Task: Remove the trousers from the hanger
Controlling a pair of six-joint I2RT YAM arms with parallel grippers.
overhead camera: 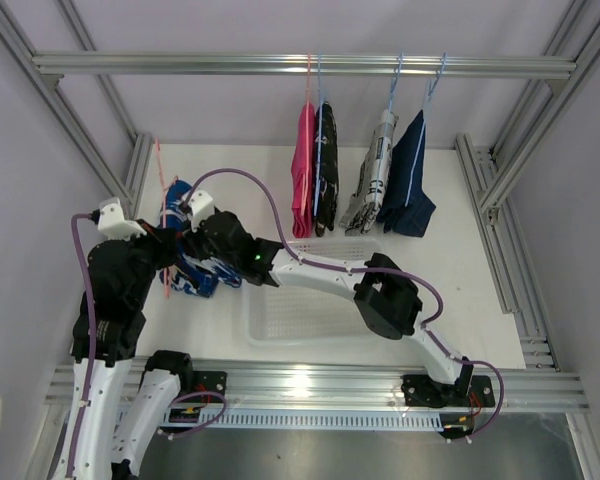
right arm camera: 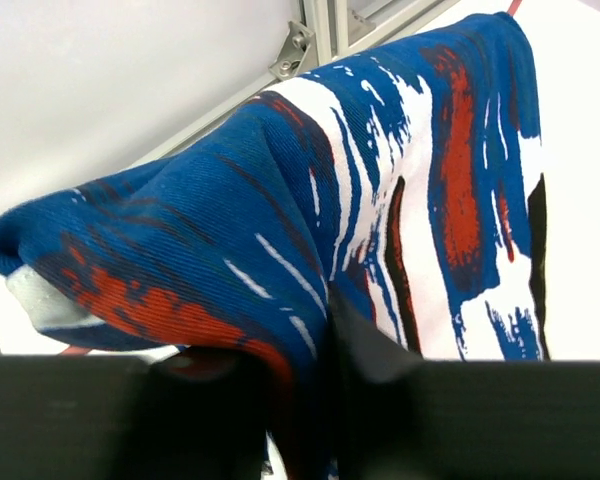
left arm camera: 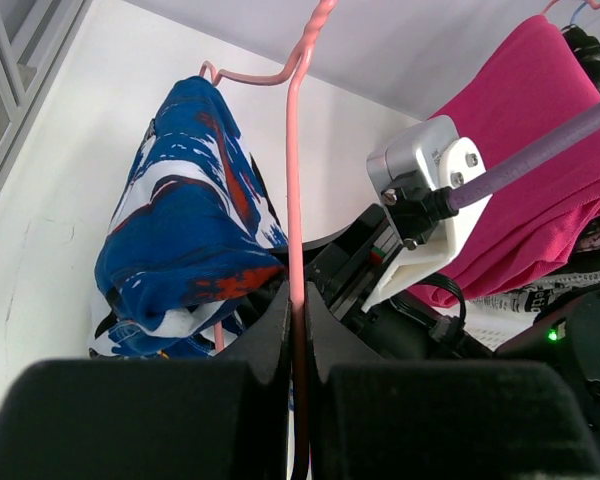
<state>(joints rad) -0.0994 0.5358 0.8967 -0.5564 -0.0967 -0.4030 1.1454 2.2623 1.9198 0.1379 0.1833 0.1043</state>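
Left of the basket (overhead camera: 310, 305) on the worktop (overhead camera: 460, 270), my left fingers (left arm camera: 270, 335) are pressed together on the pink hanger (left arm camera: 292, 150). The blue patterned trousers (right arm camera: 280, 200) drape over that hanger, and my right fingers (right arm camera: 380, 370) pinch a fold of them. Beyond the basket, the pink trousers (overhead camera: 303, 170), black trousers (overhead camera: 327, 170), white-print trousers (overhead camera: 376, 180) and denim trousers (overhead camera: 408, 190) hang from the rail (overhead camera: 230, 65).

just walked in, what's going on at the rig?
Left gripper is shut on the pink hanger, holding it at the table's left side. Right gripper has the blue patterned trousers, draped on that hanger, pinched between its fingers. A pink pair, black pair, white pair and dark blue pair hang on the rail.
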